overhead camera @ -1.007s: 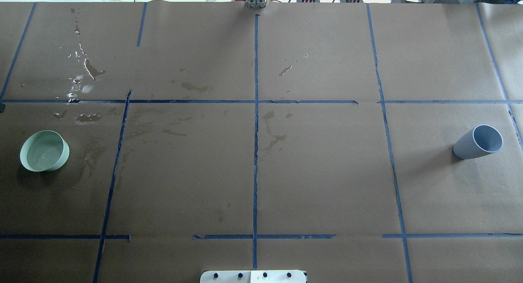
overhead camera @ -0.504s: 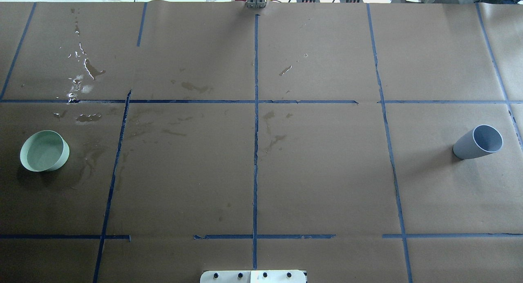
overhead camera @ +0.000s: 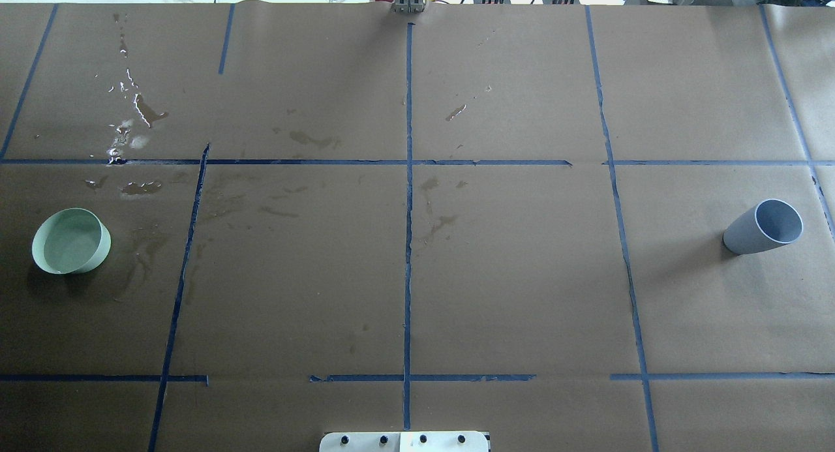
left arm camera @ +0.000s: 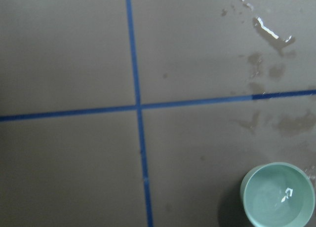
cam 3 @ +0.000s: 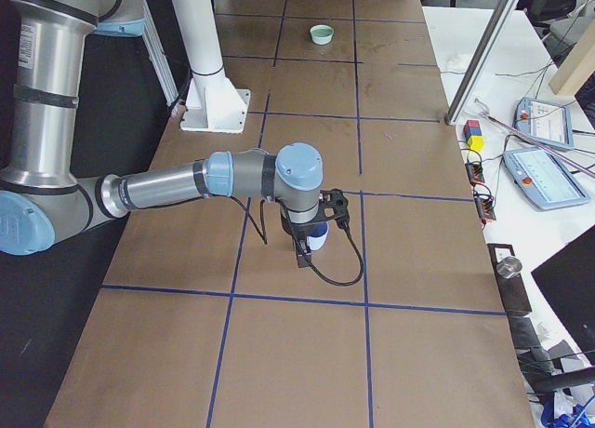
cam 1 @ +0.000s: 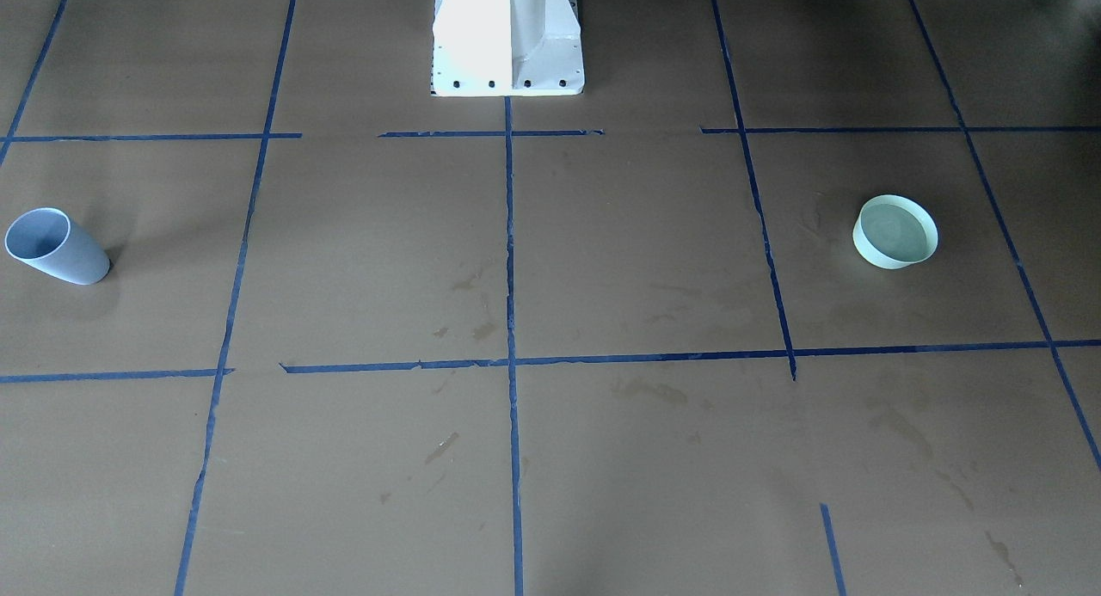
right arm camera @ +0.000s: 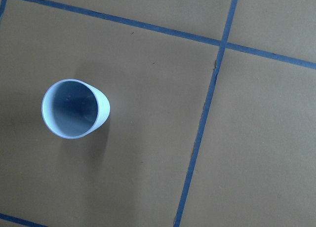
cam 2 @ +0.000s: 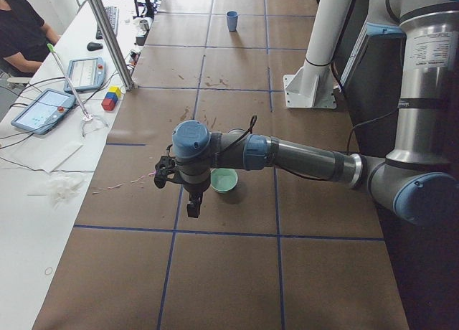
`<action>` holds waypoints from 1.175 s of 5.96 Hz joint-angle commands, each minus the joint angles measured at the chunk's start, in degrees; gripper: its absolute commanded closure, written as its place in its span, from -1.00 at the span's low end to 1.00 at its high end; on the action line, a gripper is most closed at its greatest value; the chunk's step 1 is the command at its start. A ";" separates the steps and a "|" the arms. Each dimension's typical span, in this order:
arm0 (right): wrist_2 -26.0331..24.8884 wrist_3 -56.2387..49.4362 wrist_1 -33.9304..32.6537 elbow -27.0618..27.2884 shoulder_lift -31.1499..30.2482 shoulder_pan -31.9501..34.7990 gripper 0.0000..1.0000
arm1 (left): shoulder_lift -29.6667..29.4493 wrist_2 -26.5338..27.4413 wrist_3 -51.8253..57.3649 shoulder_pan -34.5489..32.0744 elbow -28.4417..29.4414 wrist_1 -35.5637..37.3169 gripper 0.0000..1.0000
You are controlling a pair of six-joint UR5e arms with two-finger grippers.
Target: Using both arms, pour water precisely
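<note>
As we log this moment, the brown-paper-covered desk (overhead camera: 509,276) carries a grid of blue tape lines (overhead camera: 408,243) and two vessels set well apart.

- Shallow round pale-green bowl (overhead camera: 103,246): close to the desk's left edge, about midway between near and far edges. It holds the water (left arm camera: 276,197), clear with a greenish tint and one small bright glint.
- Tall grey-blue plastic cup (overhead camera: 760,229): upright near the desk's right edge, mouth open upward. We cannot tell whether anything is in it.
- Wet glinting patches (overhead camera: 140,109): on the paper toward the far-left corner, beyond the bowl.
- White pedestal base (cam 1: 507,37): at the middle of the near edge.

Left arm (cam 2: 301,156): reaches out level over the desk, and the left gripper (cam 2: 192,211) points down from high above the desk without touching the bowl. Its wrist camera catches the bowl in the lower right corner of its view. We cannot tell how its fingers stand.

Right arm (cam 3: 177,188): reaches out level, with the right gripper (cam 3: 303,257) pointing down near the cup. From the side view it overlaps the cup, but they do not touch. We cannot tell the state of its fingers either.

A seated person (cam 2: 21,29) shows at a white side table past the far edge.
</note>
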 commanded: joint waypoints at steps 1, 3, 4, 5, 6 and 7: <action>0.09 -0.70 2.13 -0.22 -2.01 -0.10 -1.00 | 1.68 0.51 1.39 -0.07 3.05 0.90 -1.00; 0.17 0.88 6.19 -0.39 -3.61 -0.27 -1.00 | 1.60 1.91 1.57 0.02 2.46 1.07 -1.00; -0.52 2.54 6.28 -1.09 -3.52 -2.19 -1.00 | 1.69 2.18 1.57 0.45 2.19 0.89 -1.00; -0.53 2.55 6.37 -1.44 -3.52 -2.21 -1.00 | 2.04 2.01 1.40 2.02 2.19 0.98 -1.00; -0.61 2.21 6.28 -1.97 -3.61 -2.21 -1.00 | 1.78 1.40 0.79 4.48 2.10 1.41 -1.00; -0.62 2.12 6.37 -2.32 -3.35 -2.21 -1.00 | 2.30 1.39 1.30 4.59 1.14 0.29 -1.00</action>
